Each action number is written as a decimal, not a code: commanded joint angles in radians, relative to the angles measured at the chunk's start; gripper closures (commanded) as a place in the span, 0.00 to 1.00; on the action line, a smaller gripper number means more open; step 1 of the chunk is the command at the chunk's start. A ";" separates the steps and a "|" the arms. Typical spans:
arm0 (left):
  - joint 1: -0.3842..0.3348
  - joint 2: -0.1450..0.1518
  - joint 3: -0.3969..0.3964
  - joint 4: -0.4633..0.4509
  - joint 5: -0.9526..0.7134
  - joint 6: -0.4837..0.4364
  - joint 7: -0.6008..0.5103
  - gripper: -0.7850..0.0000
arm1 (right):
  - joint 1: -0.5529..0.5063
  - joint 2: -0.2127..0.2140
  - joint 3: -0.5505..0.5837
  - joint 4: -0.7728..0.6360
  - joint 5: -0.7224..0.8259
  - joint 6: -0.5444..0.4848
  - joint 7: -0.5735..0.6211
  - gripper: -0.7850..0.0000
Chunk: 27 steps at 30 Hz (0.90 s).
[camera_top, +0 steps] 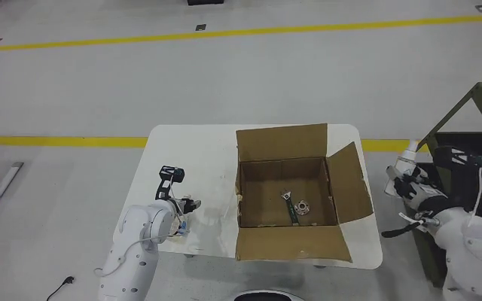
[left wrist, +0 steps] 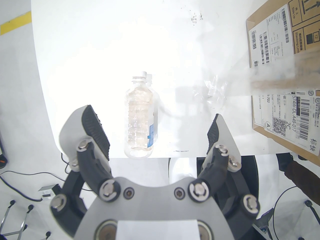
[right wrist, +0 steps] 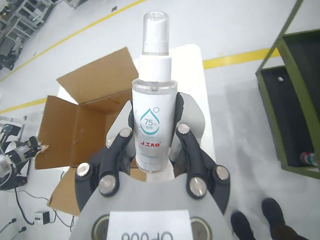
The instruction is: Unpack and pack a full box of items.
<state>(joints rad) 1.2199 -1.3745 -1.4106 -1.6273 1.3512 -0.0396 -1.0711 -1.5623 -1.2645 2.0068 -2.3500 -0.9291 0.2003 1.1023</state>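
At the left, the left gripper [left wrist: 153, 118] hung spread open over a clear plastic water bottle [left wrist: 138, 116] lying by the white table's [camera_top: 196, 150] near edge, its long axis square to the line between the fingers. The open brown cardboard box [camera_top: 282, 143] sat mid-table. Off the right end, the right gripper [right wrist: 155, 112] clenched a white-labelled clear spray bottle [right wrist: 155, 76], with the box to its left.

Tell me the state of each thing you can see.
right gripper: shut on spray bottle
left gripper: open, empty
spray bottle: clear cap on
clear bottle: on table, not gripped
cardboard box: open, flaps spread
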 commanded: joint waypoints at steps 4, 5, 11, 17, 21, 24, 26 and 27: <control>0.000 0.000 0.000 0.000 0.000 0.000 0.000 0.00 | -0.112 0.007 0.089 0.021 -0.001 -0.106 0.060 1.00; 0.000 0.000 0.000 0.000 0.000 0.000 0.000 0.00 | -0.130 0.008 0.094 0.037 -0.014 -0.131 0.067 1.00; 0.000 0.000 0.000 0.000 0.000 0.000 0.000 0.00 | -0.198 0.016 0.039 0.130 -0.075 -0.237 0.090 1.00; 0.000 0.000 0.000 0.000 0.000 0.000 0.000 0.00 | -0.203 0.018 -0.059 0.230 -0.144 -0.244 0.055 1.00; 0.000 0.000 0.000 0.000 0.000 0.000 0.000 0.00 | -0.202 0.018 -0.068 0.239 -0.152 -0.242 0.052 1.00; 0.000 0.000 0.000 0.000 0.000 0.000 0.000 0.00 | -0.202 0.018 -0.068 0.239 -0.152 -0.242 0.052 1.00; 0.000 0.000 0.000 0.000 0.000 0.000 0.000 0.00 | -0.202 0.018 -0.068 0.239 -0.152 -0.242 0.052 1.00; 0.000 0.000 0.000 0.000 0.000 0.000 0.000 0.00 | -0.202 0.018 -0.068 0.239 -0.152 -0.242 0.052 1.00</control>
<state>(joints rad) 1.2199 -1.3745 -1.4106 -1.6273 1.3512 -0.0396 -1.0711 -1.7645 -1.2462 1.9390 -2.1108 -1.0809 -0.0417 1.1543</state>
